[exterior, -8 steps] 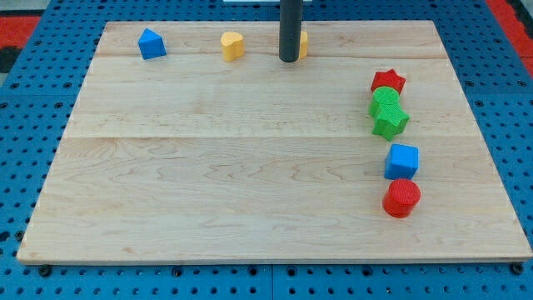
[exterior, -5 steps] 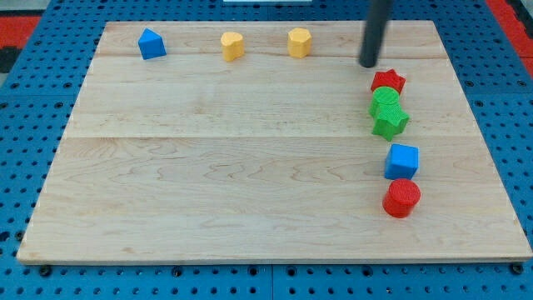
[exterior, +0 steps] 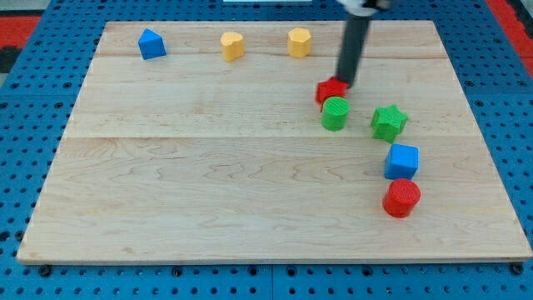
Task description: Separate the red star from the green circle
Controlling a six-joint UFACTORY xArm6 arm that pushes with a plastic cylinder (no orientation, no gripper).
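Note:
The red star (exterior: 331, 90) lies right of the board's centre, toward the view's top. The green circle (exterior: 335, 113) sits just below it, touching or nearly touching. My tip (exterior: 345, 84) is at the red star's upper right edge, in contact with it. The dark rod rises from there to the view's top.
A green star (exterior: 388, 122) lies to the right of the green circle, apart from it. Below it are a blue cube (exterior: 402, 160) and a red cylinder (exterior: 401, 197). Along the top edge are a blue block (exterior: 151, 43) and two yellow blocks (exterior: 232, 45) (exterior: 299, 41).
My tip swept right along the top, then came down and left onto the red star. The red star and green circle slid left, away from the green star.

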